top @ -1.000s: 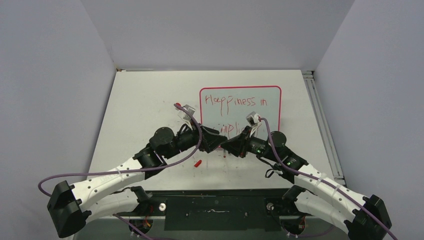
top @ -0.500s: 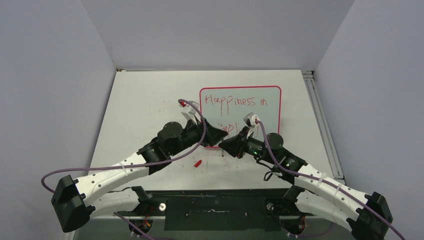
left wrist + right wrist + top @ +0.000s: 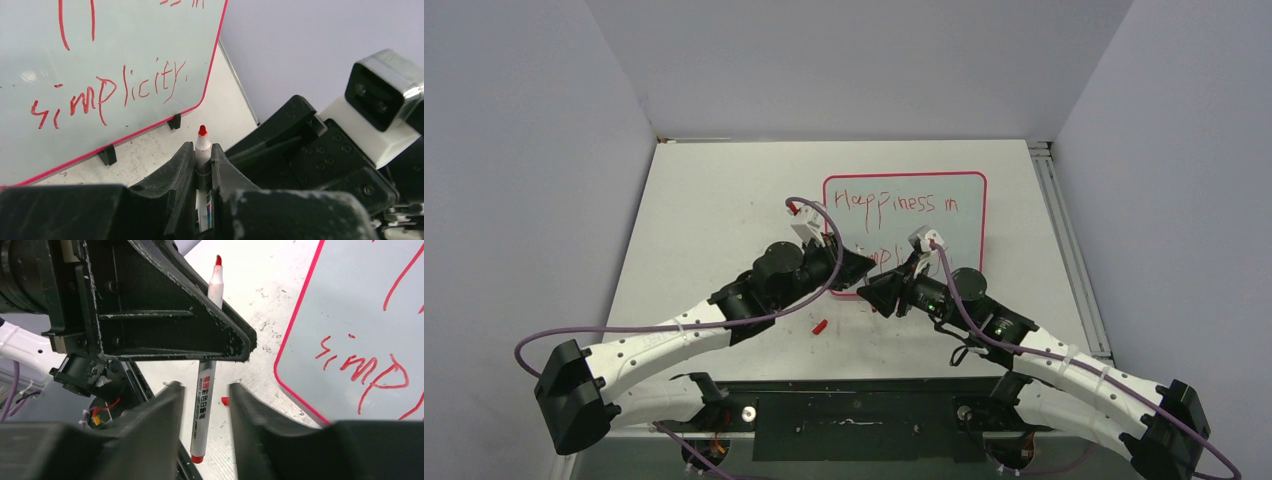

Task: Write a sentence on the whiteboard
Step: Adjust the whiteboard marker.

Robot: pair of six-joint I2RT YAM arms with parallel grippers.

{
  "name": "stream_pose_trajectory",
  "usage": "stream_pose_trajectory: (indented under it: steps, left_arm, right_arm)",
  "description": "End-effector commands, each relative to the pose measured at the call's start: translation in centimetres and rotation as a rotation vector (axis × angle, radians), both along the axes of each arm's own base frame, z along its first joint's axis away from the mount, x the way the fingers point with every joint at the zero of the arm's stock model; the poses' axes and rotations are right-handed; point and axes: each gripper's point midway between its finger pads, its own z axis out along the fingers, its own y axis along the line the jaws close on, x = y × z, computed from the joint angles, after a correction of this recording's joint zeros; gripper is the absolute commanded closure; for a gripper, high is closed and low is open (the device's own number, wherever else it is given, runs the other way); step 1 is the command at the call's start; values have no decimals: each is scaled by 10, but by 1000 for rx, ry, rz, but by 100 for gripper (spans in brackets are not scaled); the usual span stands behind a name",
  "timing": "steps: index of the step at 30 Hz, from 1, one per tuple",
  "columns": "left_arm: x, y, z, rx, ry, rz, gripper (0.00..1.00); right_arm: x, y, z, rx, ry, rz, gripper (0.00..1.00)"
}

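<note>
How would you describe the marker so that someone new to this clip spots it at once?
Find the pink-rimmed whiteboard on the table; the two arms meet just off its near left corner. There the marker is the slim white barrel clamped in the left gripper, its red tip sticking out past the fingers. Unlike the short all-red cap lying loose nearby, it is long, white and held.

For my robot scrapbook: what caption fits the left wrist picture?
Left jaws shut on a red marker, near the whiteboard reading simplicity.
</note>
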Motion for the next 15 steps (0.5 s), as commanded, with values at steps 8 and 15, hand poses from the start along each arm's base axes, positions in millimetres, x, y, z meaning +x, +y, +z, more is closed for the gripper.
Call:
stream_pose_trajectory:
  steps: [8, 15]
  left_arm:
    - [12, 29, 79, -422, -15, 185, 100]
    - [17, 39, 79, -536, 7, 245, 100]
  right_arm:
    - [3, -18, 64, 432, -13, -123, 27]
    - [4, -19, 78, 617, 57, -128, 22]
